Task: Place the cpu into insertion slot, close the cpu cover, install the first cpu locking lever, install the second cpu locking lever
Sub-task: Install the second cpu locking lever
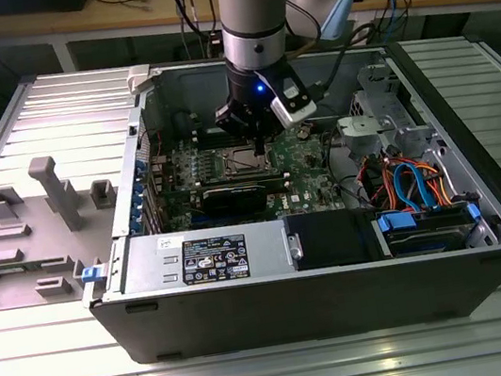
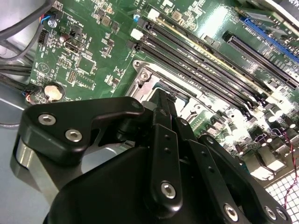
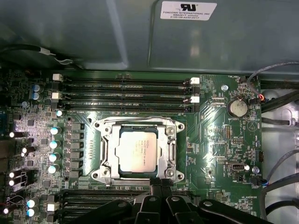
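Tool (image 3: 161, 184) at cpu cover (image 3: 138, 151) edge

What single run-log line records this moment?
cpu: seated in insertion slot | cpu cover: down | gripper: at socket edge

A ribbed metal counter (image 1: 60, 371) carries an open computer case (image 1: 345, 302), lying on its side directly beneath the fingers (image 1: 258, 144). The case's detached grey side panel (image 1: 19, 234) lies flat on the counter beside it, well apart from the fingers, toward the exterior view's left.
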